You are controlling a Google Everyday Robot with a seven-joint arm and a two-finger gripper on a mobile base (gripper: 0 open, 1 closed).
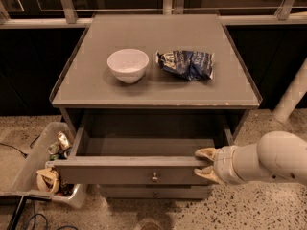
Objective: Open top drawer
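The top drawer of the grey cabinet is pulled well out, and its plain grey inside shows nothing in it. A small round metal knob sits at the centre of its front panel. My gripper is at the right end of that front panel. One fingertip rests over the panel's top edge and the other lies against its lower part, as the gripper opens to let go of the panel. My white arm reaches in from the right.
A white bowl and a crumpled blue chip bag lie on the cabinet top. A narrower drawer sits shut below. A clear bin of items stands on the floor at the left, with cables beside it.
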